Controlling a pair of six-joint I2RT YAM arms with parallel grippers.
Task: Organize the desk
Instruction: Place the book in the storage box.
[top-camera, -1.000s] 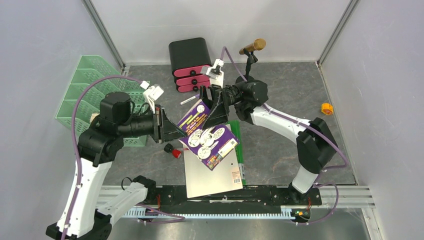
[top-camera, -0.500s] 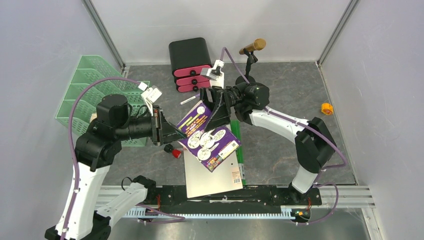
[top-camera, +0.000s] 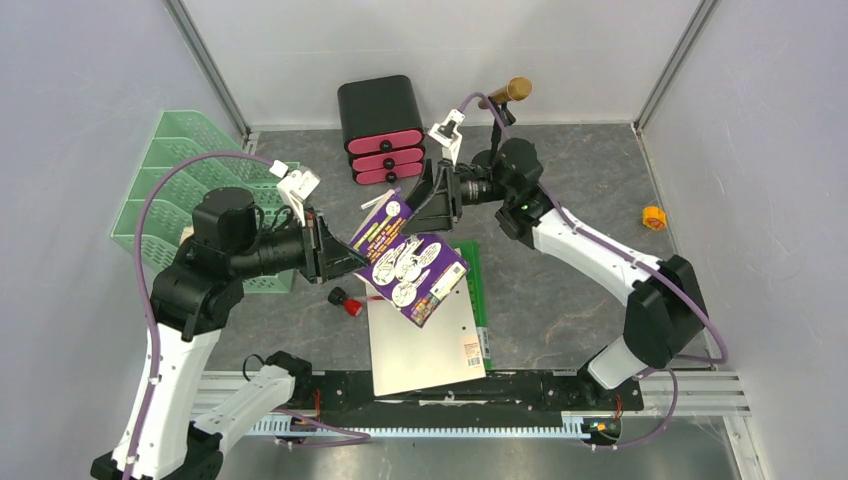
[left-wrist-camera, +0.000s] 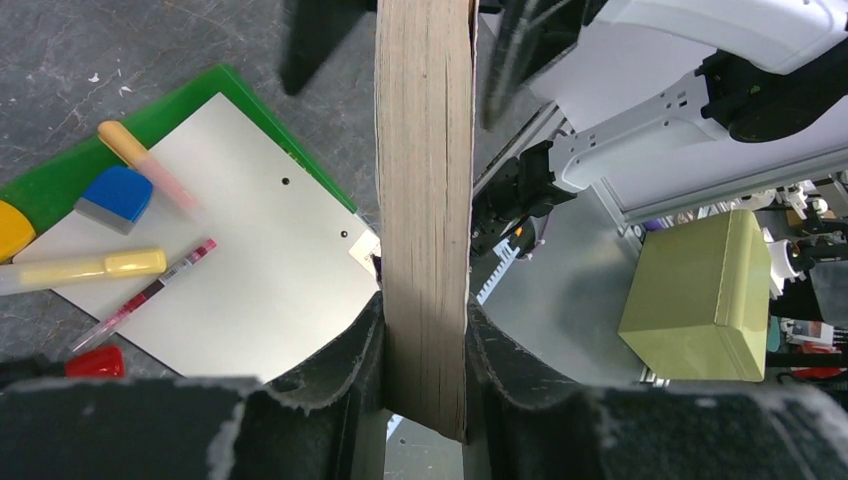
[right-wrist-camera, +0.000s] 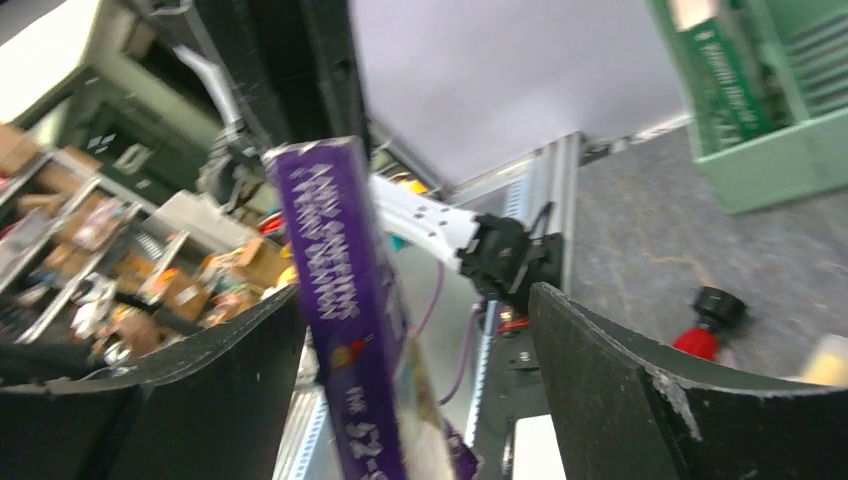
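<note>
A purple book (top-camera: 405, 262) hangs tilted over the middle of the dark marbled desk (top-camera: 580, 170). My left gripper (top-camera: 340, 258) is shut on the book's left edge. In the left wrist view its page block (left-wrist-camera: 425, 150) stands clamped between both fingers, at the left gripper (left-wrist-camera: 425, 310). My right gripper (top-camera: 430, 205) is at the book's far corner with its jaws wide open. In the right wrist view the purple spine (right-wrist-camera: 340, 300) passes between the jaws of the right gripper (right-wrist-camera: 415, 295), close to the left finger (right-wrist-camera: 200, 390), with a clear gap to the other finger.
A white sheet (top-camera: 420, 350) on a green folder (top-camera: 475, 290) lies under the book, with pens and a blue eraser (left-wrist-camera: 115, 195). A red-capped item (top-camera: 347, 302) lies beside it. Black drawer box (top-camera: 380, 125) far centre, mint-green tray (top-camera: 165, 190) left, orange object (top-camera: 654, 217) right.
The right gripper has opened wider and moved a little toward the far side, still at the book. The book has shifted slightly left, carried by the left gripper alone.
</note>
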